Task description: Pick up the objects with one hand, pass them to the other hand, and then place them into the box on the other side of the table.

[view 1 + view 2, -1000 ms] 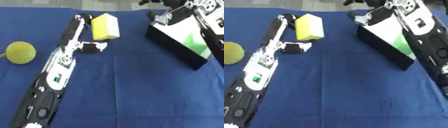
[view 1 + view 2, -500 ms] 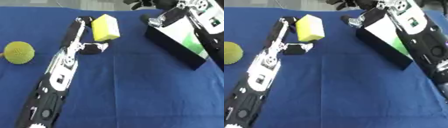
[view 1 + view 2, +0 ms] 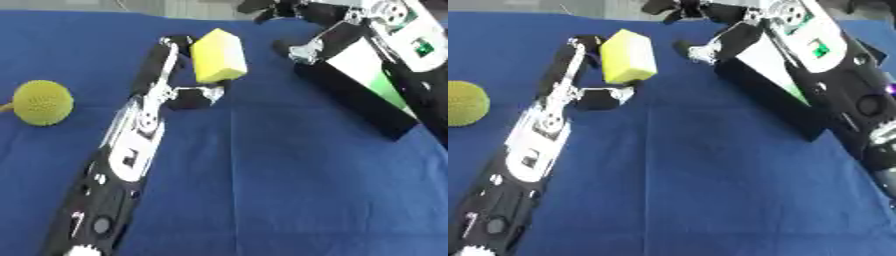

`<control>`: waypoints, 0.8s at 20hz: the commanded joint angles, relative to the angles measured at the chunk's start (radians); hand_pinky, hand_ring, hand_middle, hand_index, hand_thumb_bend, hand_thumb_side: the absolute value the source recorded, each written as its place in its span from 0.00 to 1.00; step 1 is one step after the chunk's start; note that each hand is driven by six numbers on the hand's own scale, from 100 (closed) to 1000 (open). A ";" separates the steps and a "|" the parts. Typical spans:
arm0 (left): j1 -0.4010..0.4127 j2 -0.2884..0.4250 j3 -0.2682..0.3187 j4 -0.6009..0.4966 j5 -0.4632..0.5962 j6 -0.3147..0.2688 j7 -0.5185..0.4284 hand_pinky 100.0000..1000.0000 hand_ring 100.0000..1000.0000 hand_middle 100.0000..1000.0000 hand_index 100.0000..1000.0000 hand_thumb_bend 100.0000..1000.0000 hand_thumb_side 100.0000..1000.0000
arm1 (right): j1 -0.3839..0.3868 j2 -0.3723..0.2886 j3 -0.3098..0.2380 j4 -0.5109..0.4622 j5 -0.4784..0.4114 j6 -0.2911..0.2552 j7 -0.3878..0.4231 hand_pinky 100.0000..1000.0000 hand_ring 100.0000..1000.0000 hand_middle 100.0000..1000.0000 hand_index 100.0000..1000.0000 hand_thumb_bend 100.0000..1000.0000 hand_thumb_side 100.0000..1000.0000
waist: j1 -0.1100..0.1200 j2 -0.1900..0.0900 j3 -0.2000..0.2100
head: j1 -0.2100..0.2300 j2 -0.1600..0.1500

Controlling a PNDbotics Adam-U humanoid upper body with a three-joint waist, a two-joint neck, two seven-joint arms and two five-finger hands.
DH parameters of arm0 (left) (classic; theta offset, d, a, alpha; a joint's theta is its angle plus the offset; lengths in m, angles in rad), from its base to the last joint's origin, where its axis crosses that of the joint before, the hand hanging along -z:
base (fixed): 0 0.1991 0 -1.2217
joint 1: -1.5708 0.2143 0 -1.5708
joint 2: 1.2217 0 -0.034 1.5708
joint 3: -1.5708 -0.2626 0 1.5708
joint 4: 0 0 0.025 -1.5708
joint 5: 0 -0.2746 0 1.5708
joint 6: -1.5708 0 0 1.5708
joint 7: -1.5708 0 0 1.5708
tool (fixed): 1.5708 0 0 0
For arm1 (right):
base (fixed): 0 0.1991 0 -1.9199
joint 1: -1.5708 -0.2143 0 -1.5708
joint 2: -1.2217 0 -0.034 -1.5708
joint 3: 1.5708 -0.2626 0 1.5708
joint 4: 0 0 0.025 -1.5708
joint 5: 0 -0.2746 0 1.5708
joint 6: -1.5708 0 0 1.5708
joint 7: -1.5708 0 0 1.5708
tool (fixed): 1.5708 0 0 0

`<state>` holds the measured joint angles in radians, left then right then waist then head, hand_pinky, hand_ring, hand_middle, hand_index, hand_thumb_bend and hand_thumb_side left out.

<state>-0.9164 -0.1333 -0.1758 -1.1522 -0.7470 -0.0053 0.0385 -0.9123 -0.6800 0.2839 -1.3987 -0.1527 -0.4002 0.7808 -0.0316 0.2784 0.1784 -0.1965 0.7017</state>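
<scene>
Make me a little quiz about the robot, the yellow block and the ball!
1. True or false: the left hand holds the yellow block above the blue table.
2. Which thing lies alone near the left edge? A) the bumpy yellow ball B) the black box C) a red cup
3. Fill in: the right hand shows at the top, near the ____ end of the box.

Key: 1 true; 2 A; 3 far.
</scene>
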 commanded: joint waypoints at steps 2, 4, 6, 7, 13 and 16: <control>-0.030 -0.008 0.002 -0.014 -0.002 0.010 -0.001 0.57 0.62 0.46 0.46 0.13 0.09 | -0.026 -0.024 0.004 -0.019 0.009 -0.156 0.126 0.92 1.00 0.93 0.92 0.05 0.18 | -0.013 -0.007 -0.005 | -0.002 0.004; -0.032 -0.015 0.000 -0.012 -0.009 0.016 0.000 0.57 0.62 0.46 0.46 0.13 0.09 | -0.033 -0.025 0.012 -0.013 0.014 -0.172 0.126 0.92 1.00 0.93 0.92 0.06 0.19 | -0.014 -0.007 -0.006 | -0.008 0.004; -0.034 -0.022 -0.002 -0.008 -0.017 0.023 0.002 0.56 0.62 0.46 0.46 0.14 0.09 | -0.039 -0.025 0.022 -0.007 0.020 -0.189 0.126 0.92 1.00 0.93 0.92 0.05 0.20 | -0.015 -0.007 -0.005 | -0.014 0.006; -0.036 -0.026 -0.002 -0.005 -0.022 0.025 0.003 0.56 0.62 0.46 0.46 0.14 0.09 | -0.041 -0.024 0.024 -0.004 0.025 -0.198 0.126 0.91 1.00 0.93 0.92 0.08 0.19 | -0.015 -0.007 -0.005 | -0.016 0.009; -0.036 -0.043 0.002 0.008 -0.042 0.048 0.013 0.56 0.62 0.45 0.46 0.14 0.08 | -0.046 -0.016 0.005 0.022 0.059 -0.238 0.126 0.91 1.00 0.92 0.93 0.14 0.21 | -0.020 -0.010 -0.002 | -0.029 0.015; -0.035 -0.047 -0.003 0.000 -0.040 0.058 0.022 0.56 0.61 0.45 0.46 0.14 0.08 | -0.047 -0.013 -0.010 0.035 0.077 -0.247 0.126 0.91 1.00 0.92 0.93 0.14 0.23 | -0.020 -0.010 -0.001 | -0.024 0.014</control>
<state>-0.9326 -0.1697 -0.1760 -1.1346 -0.7852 0.0474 0.0556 -0.9377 -0.6800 0.2934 -1.3621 -0.0848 -0.4562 0.7248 -0.0381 0.2784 0.1780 -0.2213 0.7177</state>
